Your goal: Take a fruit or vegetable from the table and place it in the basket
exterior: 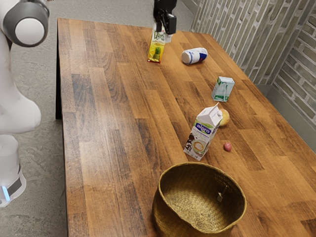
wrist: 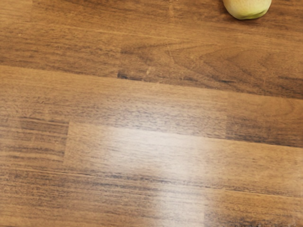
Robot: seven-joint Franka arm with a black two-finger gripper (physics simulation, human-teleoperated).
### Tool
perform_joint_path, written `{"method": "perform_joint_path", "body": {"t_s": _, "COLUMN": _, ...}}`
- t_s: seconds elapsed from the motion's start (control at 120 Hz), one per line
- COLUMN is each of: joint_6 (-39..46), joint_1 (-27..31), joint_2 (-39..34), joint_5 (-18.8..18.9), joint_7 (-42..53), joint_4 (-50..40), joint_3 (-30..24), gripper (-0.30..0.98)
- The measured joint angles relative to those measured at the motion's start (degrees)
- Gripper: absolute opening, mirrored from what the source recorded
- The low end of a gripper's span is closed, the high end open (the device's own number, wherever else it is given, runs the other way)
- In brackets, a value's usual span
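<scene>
The gripper point(exterior: 168, 33) is hovering—whether spread or pinching, I cannot tell; the yellow-green fruit point(wrist: 247, 7) is looking firm, light, probably slippery—its widest middle inviting the grip.

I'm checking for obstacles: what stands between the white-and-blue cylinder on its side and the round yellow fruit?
In the exterior view, a small white-and-green carton stands between the cylinder and the fruit.

Round yellowish fruit point(exterior: 225, 118), woven basket point(exterior: 170, 215)
</scene>
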Motion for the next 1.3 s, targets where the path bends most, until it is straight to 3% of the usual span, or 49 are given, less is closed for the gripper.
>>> {"method": "perform_joint_path", "body": {"t_s": 0.133, "joint_6": 0.0, "joint_1": -1.6, "joint_2": 0.1, "joint_5": 0.0, "joint_7": 1.3, "joint_4": 0.0, "joint_3": 0.0, "gripper": 0.67}}
{"method": "perform_joint_path", "body": {"t_s": 0.4, "joint_6": -0.7, "joint_1": 3.7, "joint_2": 0.9, "joint_5": 0.5, "joint_7": 3.2, "joint_4": 3.9, "joint_3": -0.2, "gripper": 0.67}}
{"method": "perform_joint_path", "body": {"t_s": 0.483, "joint_6": -1.9, "joint_1": 9.4, "joint_2": 1.7, "joint_5": 1.9, "joint_7": 4.4, "joint_4": 16.2, "joint_3": -5.2, "gripper": 0.67}}
{"method": "perform_joint_path", "body": {"t_s": 0.583, "joint_6": -2.9, "joint_1": 12.7, "joint_2": 1.8, "joint_5": 3.1, "joint_7": 6.7, "joint_4": 16.8, "joint_3": -9.1, "gripper": 0.67}}
{"method": "perform_joint_path", "body": {"t_s": 0.633, "joint_6": -4.7, "joint_1": 8.2, "joint_2": 1.8, "joint_5": 4.6, "joint_7": 7.9, "joint_4": 15.4, "joint_3": -5.0, "gripper": 0.67}}
{"method": "perform_joint_path", "body": {"t_s": 0.742, "joint_6": -12.9, "joint_1": -10.9, "joint_2": 1.7, "joint_5": 7.0, "joint_7": 10.3, "joint_4": 7.7, "joint_3": 13.2, "gripper": 0.67}}
{"method": "perform_joint_path", "body": {"t_s": 0.808, "joint_6": -15.6, "joint_1": -14.7, "joint_2": 1.5, "joint_5": 7.3, "joint_7": 12.6, "joint_4": 6.3, "joint_3": 16.9, "gripper": 0.67}}
{"method": "perform_joint_path", "body": {"t_s": 0.875, "joint_6": -16.7, "joint_1": -14.6, "joint_2": 1.3, "joint_5": 6.5, "joint_7": 14.9, "joint_4": 5.8, "joint_3": 17.8, "gripper": 0.67}}
{"method": "perform_joint_path", "body": {"t_s": 0.983, "joint_6": -16.2, "joint_1": -7.6, "joint_2": 1.0, "joint_5": 4.4, "joint_7": 18.3, "joint_4": 4.6, "joint_3": 17.0, "gripper": 0.67}}
{"method": "perform_joint_path", "body": {"t_s": 1.192, "joint_6": -8.6, "joint_1": 27.5, "joint_2": 1.0, "joint_5": 1.2, "joint_7": 24.0, "joint_4": -1.3, "joint_3": 3.4, "gripper": 0.67}}
{"method": "perform_joint_path", "body": {"t_s": 1.3, "joint_6": -6.5, "joint_1": 37.8, "joint_2": 1.1, "joint_5": 0.1, "joint_7": 26.1, "joint_4": -1.5, "joint_3": 0.3, "gripper": 0.67}}
